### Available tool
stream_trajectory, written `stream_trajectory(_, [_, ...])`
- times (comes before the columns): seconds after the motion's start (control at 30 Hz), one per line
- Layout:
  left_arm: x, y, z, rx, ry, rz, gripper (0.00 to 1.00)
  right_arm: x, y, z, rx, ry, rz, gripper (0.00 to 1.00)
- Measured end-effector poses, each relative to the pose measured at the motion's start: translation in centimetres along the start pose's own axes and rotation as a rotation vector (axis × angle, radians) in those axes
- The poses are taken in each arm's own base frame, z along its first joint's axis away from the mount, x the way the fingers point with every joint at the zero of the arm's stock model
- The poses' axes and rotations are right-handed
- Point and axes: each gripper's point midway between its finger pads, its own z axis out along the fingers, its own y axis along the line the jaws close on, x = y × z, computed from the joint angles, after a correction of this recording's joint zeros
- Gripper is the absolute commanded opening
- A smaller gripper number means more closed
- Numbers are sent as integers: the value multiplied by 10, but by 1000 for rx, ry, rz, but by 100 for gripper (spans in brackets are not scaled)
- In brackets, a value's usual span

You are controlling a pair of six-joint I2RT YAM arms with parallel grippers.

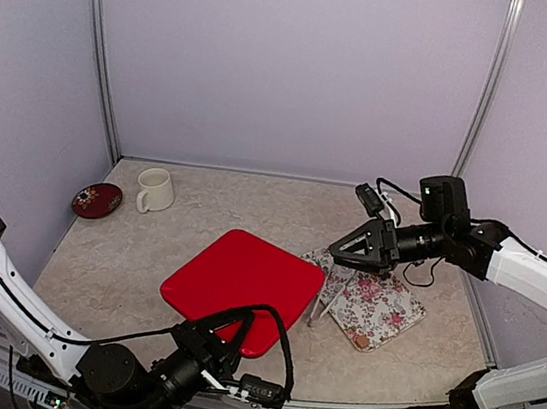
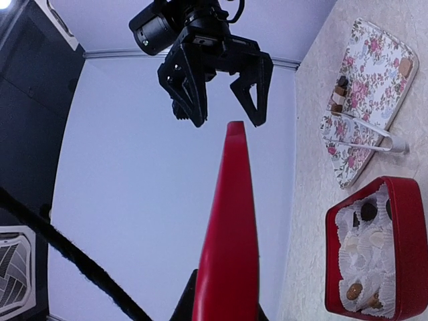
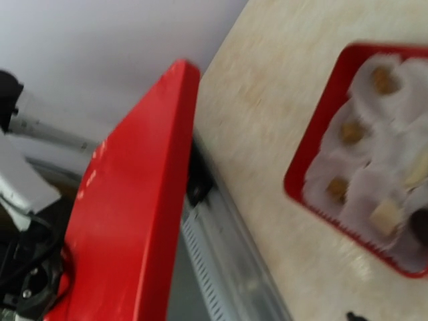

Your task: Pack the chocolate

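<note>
Left wrist view: the red lid is gripped by the left end effector — the right end effector is spread wide near its far edge.

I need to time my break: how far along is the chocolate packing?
Partly done: several chocolates sit in the red box. In hand: the left fingers grip the lid; the right fingers stand open at its far edge. Left: pieces on the flowered tray, then closing.
</note>
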Motion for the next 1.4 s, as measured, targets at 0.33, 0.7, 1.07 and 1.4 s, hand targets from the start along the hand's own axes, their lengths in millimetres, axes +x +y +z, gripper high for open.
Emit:
stream_trajectory(0.33, [-12, -3, -3, -19, -49, 60, 0, 8, 15, 36, -87, 132, 12, 58])
stream_trajectory(0.7, [-14, -5, -4, -29, -65, 89, 6, 22, 34, 67, -159, 245, 7, 26])
stream_trajectory(1.07, [-12, -15, -6, -25, -70, 153, 29, 21, 44, 67, -210, 262, 59, 0])
stream_trajectory(1.4, [-4, -13, -7, -38, -45, 136, 77, -11, 48, 39, -232, 130, 27, 0])
